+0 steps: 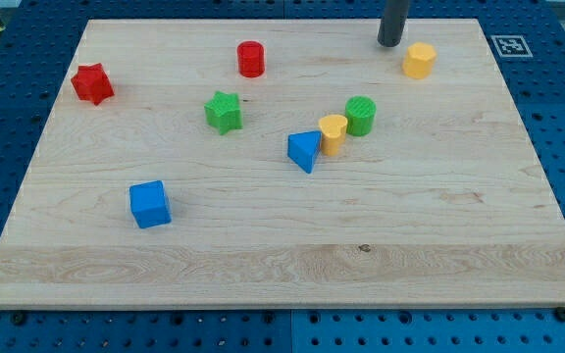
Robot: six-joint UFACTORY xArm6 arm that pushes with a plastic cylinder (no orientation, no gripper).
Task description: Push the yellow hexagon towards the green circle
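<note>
There is no pincer on this arm, so nothing opens, narrows or holds; it ends in a dark rod, and my tip [390,43] rests on the pale wooden tabletop [263,265] near the view's top edge. Just beside my tip, at about four o'clock and apart from it, sits the yellow plastic hexagon block [419,60]. The green plastic circle block [360,116] lies well below, at roughly seven o'clock from the hexagon, with a small yellow plastic heart block [333,133] touching its seven-o'clock side and a blue plastic triangular block [304,151] just beyond that. Farther off are a green plastic star block [224,112], a red plastic cylinder block [251,59], a red plastic star block [92,83] and a blue plastic cube block [150,204]. My tip stands at the hexagon's ten o'clock, not behind it on the line to the circle, so I judge a straight push would drive it toward the board's right edge; an off-centre contact could also spin it aside, or crowd the circle's neighbours.
</note>
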